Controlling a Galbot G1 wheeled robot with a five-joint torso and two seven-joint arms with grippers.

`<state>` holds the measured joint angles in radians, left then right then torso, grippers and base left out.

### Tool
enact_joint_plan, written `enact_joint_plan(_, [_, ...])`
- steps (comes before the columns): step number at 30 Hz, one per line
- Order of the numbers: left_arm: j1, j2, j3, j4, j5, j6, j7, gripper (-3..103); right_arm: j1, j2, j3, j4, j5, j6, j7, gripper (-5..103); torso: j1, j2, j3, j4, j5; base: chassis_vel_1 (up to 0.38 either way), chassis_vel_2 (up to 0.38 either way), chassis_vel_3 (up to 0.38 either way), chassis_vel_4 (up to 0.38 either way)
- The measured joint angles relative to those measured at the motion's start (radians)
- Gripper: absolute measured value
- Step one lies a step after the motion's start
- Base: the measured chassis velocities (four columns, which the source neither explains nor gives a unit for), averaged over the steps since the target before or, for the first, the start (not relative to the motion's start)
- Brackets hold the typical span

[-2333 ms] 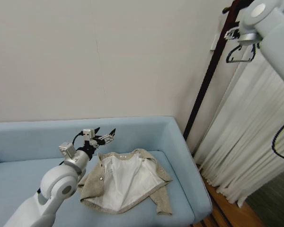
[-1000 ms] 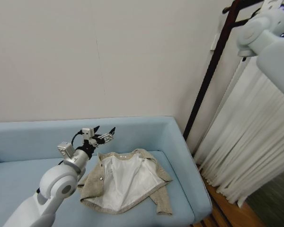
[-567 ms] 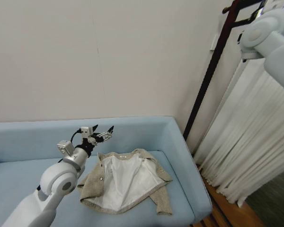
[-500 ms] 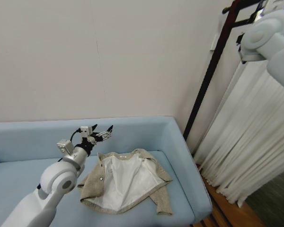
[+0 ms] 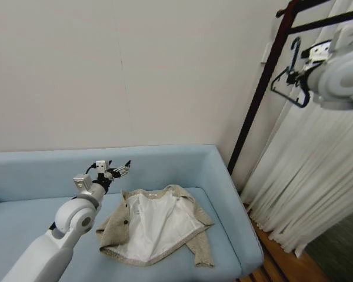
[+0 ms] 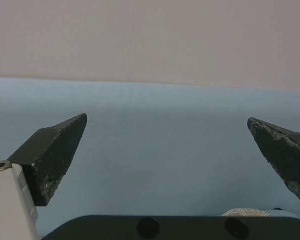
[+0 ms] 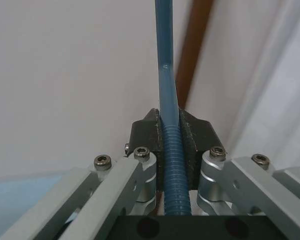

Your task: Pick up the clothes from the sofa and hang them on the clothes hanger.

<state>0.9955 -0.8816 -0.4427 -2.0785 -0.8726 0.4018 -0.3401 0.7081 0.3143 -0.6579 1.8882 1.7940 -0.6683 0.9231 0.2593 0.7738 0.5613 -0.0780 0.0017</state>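
Beige cardigan [image 5: 156, 226] lies spread open, lining up, on the right half of the blue sofa [image 5: 223, 170]. Left gripper [image 5: 117, 171] hovers just past its collar by the backrest. Its jaws are wide apart, empty and touching nothing. Right gripper [image 5: 295, 75] is up high beside the dark rack pole [image 5: 256, 103], jaws clamped tight on the hanger [image 5: 280, 79], gripping its ribbed shaft.

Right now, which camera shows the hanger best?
Head view: the hanger shows hook and frame, held by the right gripper. Right wrist view catches its clamped bar close-up; left wrist view faces the sofa.
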Motion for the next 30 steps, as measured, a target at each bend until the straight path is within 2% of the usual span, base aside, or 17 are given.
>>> enact_joint_plan(3, [0.002, -0.001, 0.007, 0.051, 0.025, 0.0, -0.004, 100, -0.074, -0.051, 0.014, 0.092, 0.044, 0.018, -0.105, 8, 0.0, 0.0, 0.0, 0.0, -0.0005, 0.0, 0.0, 0.0, 0.0])
enact_joint_plan(4, [0.002, -0.001, 0.007, 0.051, 0.025, 0.0, -0.004, 100, -0.074, -0.051, 0.014, 0.092, 0.044, 0.018, -0.105, 8, 0.0, 0.0, 0.0, 0.0, -0.0005, 0.0, 0.0, 0.0, 0.0])
enact_joint_plan(5, [0.003, -0.001, 0.01, 0.063, 0.028, 0.0, -0.005, 100, -0.102, -0.059, 0.02, 0.104, 0.049, 0.036, -0.149, 8, 0.0, 0.0, 0.0, 0.0, -0.0005, 0.0, 0.0, 0.0, 0.0])
enact_joint_plan(6, [0.003, -0.002, 0.017, 0.087, 0.036, 0.0, -0.004, 100, -0.165, -0.067, 0.041, 0.113, 0.046, 0.064, -0.236, 8, 0.0, 0.0, 0.0, 0.0002, -0.0003, 0.0, 0.0, 0.0, 0.0])
enact_joint_plan(8, [0.003, -0.01, 0.029, 0.121, 0.053, 0.0, -0.003, 100, -0.267, -0.069, 0.095, 0.111, 0.005, 0.092, -0.363, 8, 0.0, 0.0, 0.0, 0.0002, -0.0004, 0.0, 0.0, 0.0, 0.0])
enact_joint_plan(9, [0.002, -0.016, 0.034, 0.138, 0.06, 0.0, -0.003, 100, -0.309, -0.069, 0.111, 0.109, -0.024, 0.106, -0.414, 8, 0.0, 0.0, 0.0, 0.0001, -0.0005, 0.0, 0.0, 0.0, 0.0])
enact_joint_plan(10, [0.002, -0.016, 0.034, 0.138, 0.06, 0.0, -0.003, 100, -0.309, -0.069, 0.111, 0.109, -0.024, 0.106, -0.414, 8, 0.0, 0.0, 0.0, 0.0001, -0.0005, 0.0, 0.0, 0.0, 0.0])
enact_joint_plan(12, [-0.003, -0.041, 0.048, 0.201, 0.084, -0.004, -0.003, 100, -0.464, -0.053, 0.158, 0.098, -0.156, 0.175, -0.596, 8, 0.0, 0.0, 0.0, 0.0, -0.0002, 0.0, 0.0, 0.0, 0.0])
enact_joint_plan(15, [-0.021, -0.071, 0.067, 0.288, 0.103, -0.011, 0.001, 100, -0.634, 0.0, 0.212, 0.073, -0.288, 0.239, -0.727, 8, 0.0, 0.0, 0.0, -0.0001, -0.0005, 0.0, 0.0, 0.0, 0.0])
enact_joint_plan(16, [-0.021, -0.071, 0.067, 0.288, 0.103, -0.011, 0.001, 100, -0.634, 0.0, 0.212, 0.073, -0.288, 0.239, -0.727, 8, 0.0, 0.0, 0.0, -0.0001, -0.0005, 0.0, 0.0, 0.0, 0.0])
enact_joint_plan(19, [-0.055, -0.111, 0.091, 0.395, 0.108, -0.012, 0.004, 100, -0.79, 0.105, 0.247, 0.019, -0.412, 0.304, -0.83, 8, 0.0, 0.0, 0.0, 0.0003, -0.0002, 0.0, 0.0, 0.0, 0.0])
enact_joint_plan(21, [-0.061, -0.12, 0.095, 0.413, 0.107, -0.011, 0.005, 100, -0.814, 0.13, 0.25, 0.006, -0.438, 0.313, -0.847, 8, 0.0, 0.0, 0.0, 0.0004, -0.0003, 0.0, 0.0, 0.0, 0.0])
enact_joint_plan(23, [-0.078, -0.146, 0.107, 0.461, 0.101, -0.001, 0.006, 100, -0.865, 0.202, 0.25, -0.036, -0.517, 0.331, -0.895, 8, 0.0, 0.0, 0.0, 0.0001, -0.0002, 0.0, 0.0, 0.0, 0.0])
enact_joint_plan(26, [-0.109, -0.19, 0.122, 0.538, 0.089, 0.005, 0.003, 100, -0.891, 0.291, 0.228, -0.097, -0.603, 0.342, -0.918, 8, 0.0, 0.0, 0.0, 0.0001, -0.0004, 0.0, 0.0, 0.0, 0.0])
enact_joint_plan(30, [-0.141, -0.227, 0.124, 0.603, 0.085, 0.008, 0.0, 100, -0.892, 0.347, 0.198, -0.127, -0.623, 0.346, -0.921, 8, 0.0, 0.0, 0.0, 0.0003, -0.0003, 0.0, 0.0, 0.0, 0.0])
